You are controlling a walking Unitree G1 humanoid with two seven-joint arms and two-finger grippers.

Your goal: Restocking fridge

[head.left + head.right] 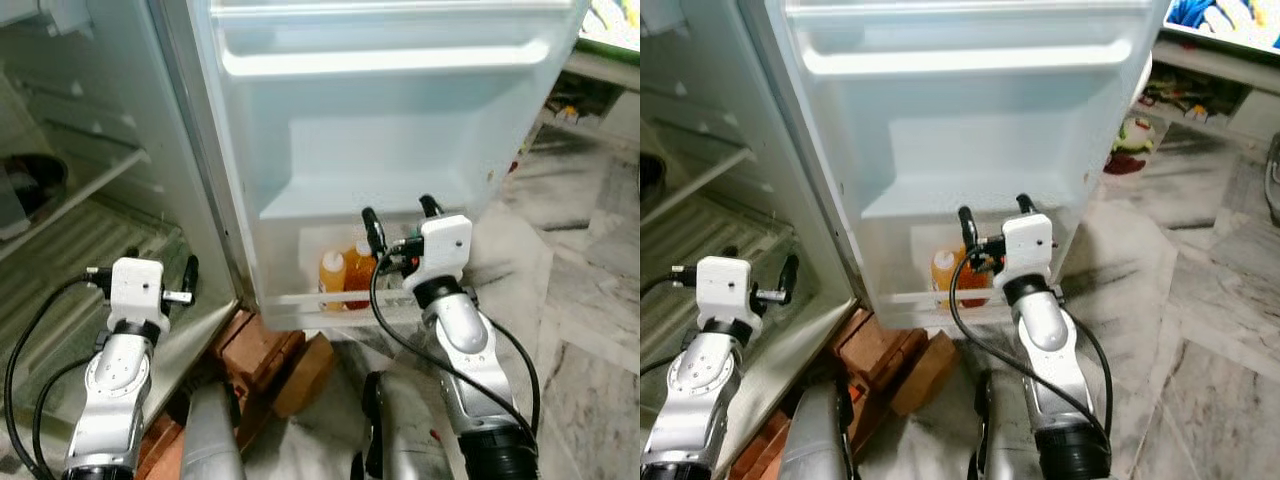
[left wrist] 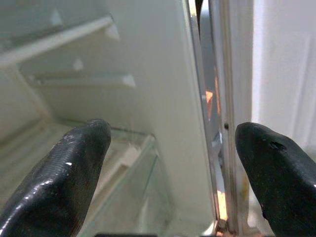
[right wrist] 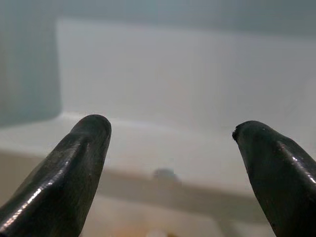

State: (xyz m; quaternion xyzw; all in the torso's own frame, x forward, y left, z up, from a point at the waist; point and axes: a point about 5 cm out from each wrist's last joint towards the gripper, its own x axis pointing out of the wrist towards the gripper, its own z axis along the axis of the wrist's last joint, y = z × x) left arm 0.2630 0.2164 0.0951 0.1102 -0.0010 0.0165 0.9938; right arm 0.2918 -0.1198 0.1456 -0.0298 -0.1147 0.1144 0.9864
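Right gripper (image 1: 400, 222), fingers spread and empty, hovers above the two orange bottles (image 1: 345, 275) in the fridge door's bottom shelf (image 1: 300, 300); withdraw straight up without nudging them. Left gripper (image 1: 160, 272) hangs released.

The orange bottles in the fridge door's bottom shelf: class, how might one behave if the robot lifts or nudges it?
The orange bottles look full, so probably heavy for their size. They stand upright and narrow, so a nudge might tip one, though the shelf rail should catch it. The open right gripper may slip on smooth plastic.
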